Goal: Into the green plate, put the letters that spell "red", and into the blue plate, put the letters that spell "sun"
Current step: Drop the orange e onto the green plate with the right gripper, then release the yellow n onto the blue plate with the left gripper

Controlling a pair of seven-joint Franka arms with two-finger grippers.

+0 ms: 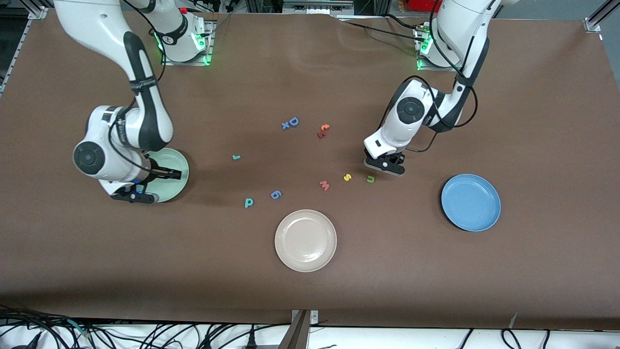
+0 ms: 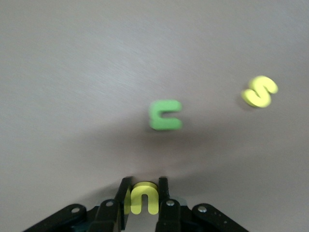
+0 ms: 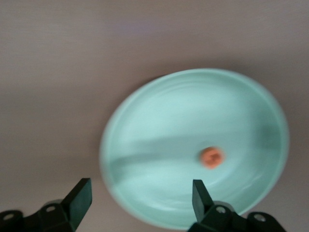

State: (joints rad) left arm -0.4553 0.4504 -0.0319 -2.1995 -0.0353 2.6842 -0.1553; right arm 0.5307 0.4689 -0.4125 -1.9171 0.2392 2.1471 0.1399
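Though tiny, yellow u (image 2: 143, 198) bright btw left gripper (image 2: 143, 195) jaws.

The setting is a robotics laboratory test cell. Two white and black jointed robot arms (image 1: 131, 121) (image 1: 436, 97) are bolted to metal base plates at one edge of a wide counter covered with plain brown matting (image 1: 310, 291). Green status lights (image 1: 206, 46) glow at each base. Silver aluminium framing profiles (image 1: 598, 17) stand at the counter corners. Bundles of loose black cables (image 1: 145, 334) lie along the edge nearest the front camera, and further cables run from the bases. The few items on the counter are plain plastic plates and small coloured foam letters (image 1: 290, 122), laid out as test pieces.
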